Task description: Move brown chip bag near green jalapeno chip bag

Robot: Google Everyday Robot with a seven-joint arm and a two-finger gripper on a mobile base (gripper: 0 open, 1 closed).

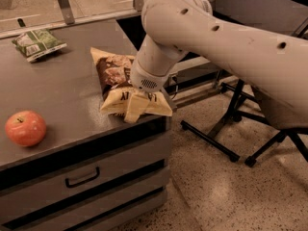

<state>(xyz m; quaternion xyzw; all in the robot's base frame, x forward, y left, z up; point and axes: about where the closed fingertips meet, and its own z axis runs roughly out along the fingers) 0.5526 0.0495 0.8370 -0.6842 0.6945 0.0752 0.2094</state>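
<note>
The brown chip bag lies near the right front edge of the grey counter, dark brown part toward the back, cream band toward the front. My gripper comes down from the large white arm onto the cream band and is shut on it, with one pale finger showing over the bag's front edge. The green jalapeno chip bag lies flat at the counter's far left, well apart from the brown bag.
A red apple sits at the counter's front left. Drawers with a handle are below the counter. Black chair or stand legs stand on the speckled floor to the right. A metal post rises behind the counter.
</note>
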